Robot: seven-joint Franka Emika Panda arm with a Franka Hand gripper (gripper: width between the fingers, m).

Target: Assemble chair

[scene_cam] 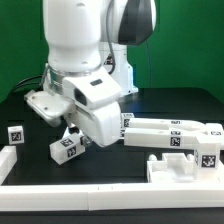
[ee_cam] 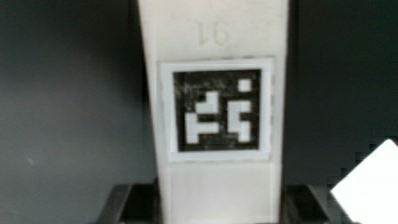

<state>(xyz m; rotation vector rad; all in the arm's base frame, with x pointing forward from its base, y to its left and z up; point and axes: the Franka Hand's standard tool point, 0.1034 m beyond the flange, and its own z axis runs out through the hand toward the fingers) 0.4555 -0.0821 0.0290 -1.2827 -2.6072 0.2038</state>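
Note:
A long white chair bar (scene_cam: 170, 132) with black-and-white tags lies stretched toward the exterior view's right. My gripper (scene_cam: 103, 133) is well to its left, under the white hand housing. In the wrist view a small block (ee_cam: 214, 60) with its square tag (ee_cam: 221, 108) runs straight out from between my dark fingers (ee_cam: 134, 203), which press on both its sides. My gripper (ee_cam: 217, 205) is shut on the block. A blocky white chair panel (scene_cam: 185, 166) with a tag lies at the front right. Two small tagged blocks sit at the left, one (scene_cam: 66, 149) in my gripper and one (scene_cam: 15, 134) farther left.
Long white border rails run along the front (scene_cam: 100, 190) and the left (scene_cam: 8, 160) of the black table. The arm's white body (scene_cam: 85, 50) stands over the middle. A white corner of another part (ee_cam: 374, 180) shows beside the block in the wrist view.

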